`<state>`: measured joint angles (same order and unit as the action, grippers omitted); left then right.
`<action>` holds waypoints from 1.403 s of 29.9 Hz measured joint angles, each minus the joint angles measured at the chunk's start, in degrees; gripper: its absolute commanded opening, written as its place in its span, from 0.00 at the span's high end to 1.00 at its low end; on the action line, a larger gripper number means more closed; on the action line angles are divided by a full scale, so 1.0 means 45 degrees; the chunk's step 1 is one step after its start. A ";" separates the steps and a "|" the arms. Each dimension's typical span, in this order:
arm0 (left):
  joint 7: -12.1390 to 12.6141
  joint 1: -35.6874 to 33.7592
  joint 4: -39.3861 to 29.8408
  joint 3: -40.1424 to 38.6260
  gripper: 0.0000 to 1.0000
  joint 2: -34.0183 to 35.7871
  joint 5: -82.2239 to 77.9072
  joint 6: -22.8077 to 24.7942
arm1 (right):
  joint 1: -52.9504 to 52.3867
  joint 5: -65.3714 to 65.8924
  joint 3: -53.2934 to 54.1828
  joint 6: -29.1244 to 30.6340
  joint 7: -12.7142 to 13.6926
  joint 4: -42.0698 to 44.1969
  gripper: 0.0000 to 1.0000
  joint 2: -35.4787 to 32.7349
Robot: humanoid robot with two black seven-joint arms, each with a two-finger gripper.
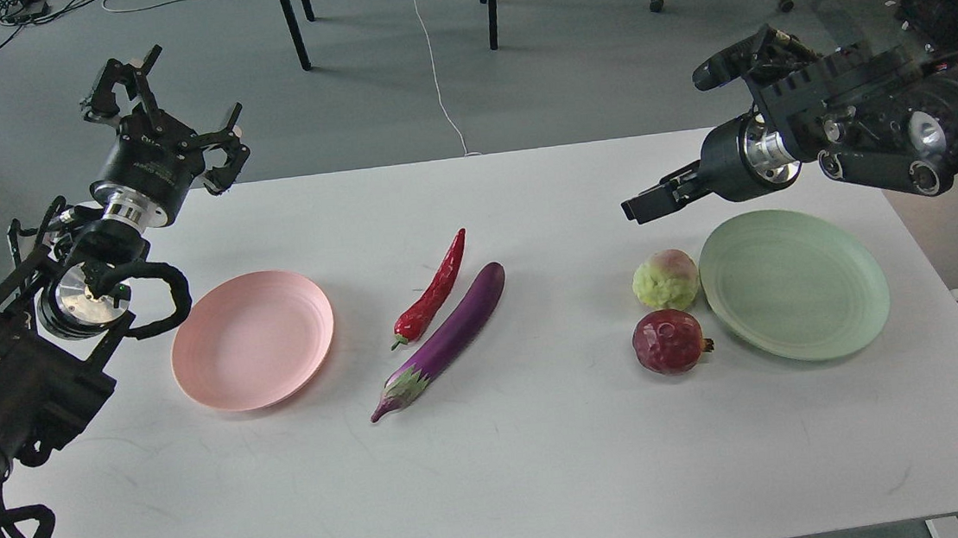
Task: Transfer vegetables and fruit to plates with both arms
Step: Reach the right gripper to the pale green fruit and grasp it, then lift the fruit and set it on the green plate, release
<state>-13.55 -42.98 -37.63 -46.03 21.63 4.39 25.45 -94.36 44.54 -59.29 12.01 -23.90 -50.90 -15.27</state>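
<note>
The purple eggplant (444, 340) and the red chili pepper (433, 292) lie side by side at the table's middle. The pale pink plate (253, 339) is left of them and bare. The bumpy yellow-green fruit (666, 280) and the dark red pomegranate (669, 341) sit against the left rim of the mint green plate (795, 283), which is bare. My left gripper (169, 112) is open and empty, raised past the table's far left corner. My right gripper (645, 202) hovers above and just behind the yellow-green fruit, pointing left. It is seen side-on, so its fingers cannot be told apart.
The white table (549, 471) ends close behind the left gripper and just right of the green plate. Chair legs (292, 21) and a white cable (435, 65) are on the floor beyond the far edge.
</note>
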 measured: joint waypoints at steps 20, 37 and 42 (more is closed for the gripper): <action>-0.0038 0.0532 0.0042 0.0014 0.02 0.0153 -0.0020 0.0107 | 0.2338 0.0018 -0.1794 -0.0816 -0.0785 0.2155 0.21 0.1743; -0.0064 0.0531 0.0024 0.0006 0.02 0.0595 0.0002 0.0107 | 0.1049 -0.0268 -0.0882 -0.0812 -0.0729 0.1567 0.48 -0.0420; -0.0054 0.0531 0.0022 0.0011 0.02 0.0619 0.0002 0.0107 | 0.1084 -0.0052 -0.0853 -0.0812 -0.0720 0.1226 0.47 -0.2244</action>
<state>-13.80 -40.59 -37.53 -45.98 24.41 4.40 25.93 -89.48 44.30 -63.14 8.36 -27.14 -45.39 -25.36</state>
